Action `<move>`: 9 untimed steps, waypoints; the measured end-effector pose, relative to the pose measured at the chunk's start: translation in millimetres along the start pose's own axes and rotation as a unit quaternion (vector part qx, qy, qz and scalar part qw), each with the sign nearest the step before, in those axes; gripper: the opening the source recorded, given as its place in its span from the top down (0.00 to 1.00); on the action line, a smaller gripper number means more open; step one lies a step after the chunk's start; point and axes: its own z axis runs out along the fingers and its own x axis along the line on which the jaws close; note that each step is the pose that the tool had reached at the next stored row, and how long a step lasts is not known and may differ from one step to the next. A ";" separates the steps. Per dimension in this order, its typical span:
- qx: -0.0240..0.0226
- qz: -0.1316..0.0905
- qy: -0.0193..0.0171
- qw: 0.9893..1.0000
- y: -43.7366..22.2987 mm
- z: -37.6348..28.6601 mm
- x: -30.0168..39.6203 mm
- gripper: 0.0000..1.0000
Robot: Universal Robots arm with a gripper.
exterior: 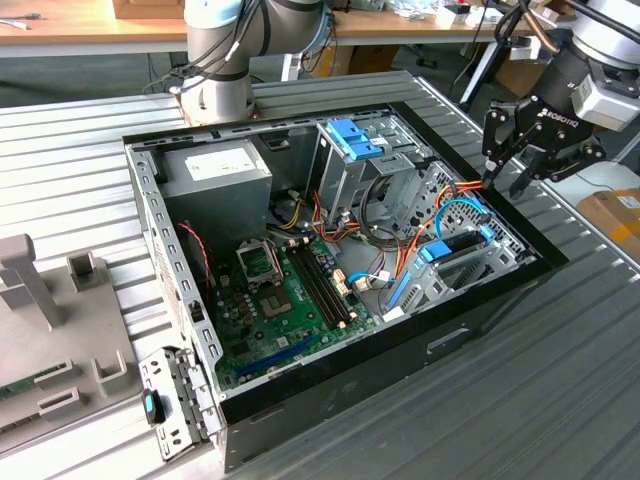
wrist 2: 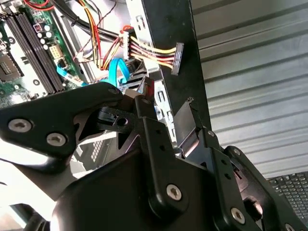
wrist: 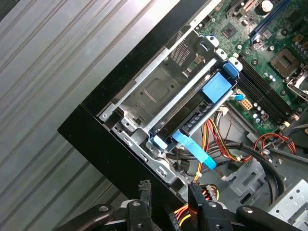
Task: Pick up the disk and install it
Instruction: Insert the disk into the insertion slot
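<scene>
**Exterior view: open gripper at the case rim, disk on edge in its bay**

Exterior view has the gripper (exterior: 507,180) hanging above the rim of the open computer case (exterior: 400,345), on the exterior view's right. Its black fingers (exterior: 492,165) are spread apart and nothing is between them. In both wrist views the gap between the fingertips is also bare, with the case wall and loose wiring seen through it (wrist: 169,190) (wrist 2: 166,103).

The disk (exterior: 458,245) is inside the case, standing on edge in a metal drive bay (exterior: 470,270) at the corner towards the exterior view's right. It is near the gripper but not touched by it. In the first wrist view the disk (wrist: 197,113) shows as a dark narrow edge with blue plastic at both ends and a blue tab on its side, held between the bay's grey sheet-metal walls (wrist: 159,91). I cannot tell whether it is pushed fully home.

A blue flat cable (wrist: 195,144) runs just beside the disk's end. A bundle of red, yellow and orange wires (wrist 2: 149,48) ends in a black connector (wrist 2: 177,57) beside the case wall. The motherboard (exterior: 290,290) lies on the case floor, and the case stands on a ribbed metal table (exterior: 560,390).
</scene>
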 end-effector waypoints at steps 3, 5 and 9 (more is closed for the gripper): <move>0.000 -0.019 0.000 1.000 -3.5 2.1 1.4 0.56; 0.000 -0.027 0.000 1.000 -8.0 3.5 3.4 0.56; 0.000 -0.040 -0.001 0.999 -16.1 9.5 -3.7 0.56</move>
